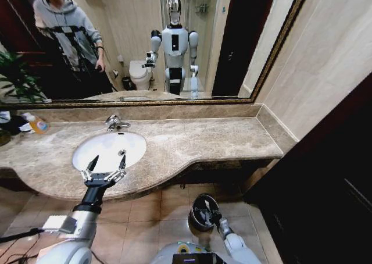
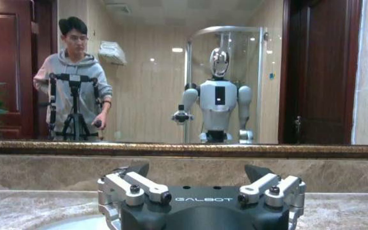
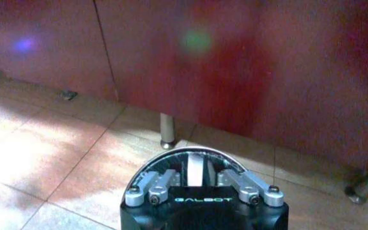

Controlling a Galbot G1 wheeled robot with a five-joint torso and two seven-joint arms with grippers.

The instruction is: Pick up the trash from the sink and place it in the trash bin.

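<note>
While the left gripper [image 1: 104, 166] hovers over the sink's [image 1: 87, 147] near rim, fingers spread wide and empty, no trash is discernible in the basin. Right gripper [image 1: 214, 214] is over the trash bin [image 1: 200, 213] low by the floor. Better to locate litter before descending.

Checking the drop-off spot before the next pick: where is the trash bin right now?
In the head view the trash bin stands low on the robot's right, under the right gripper on the tiled floor in front of the counter.
</note>
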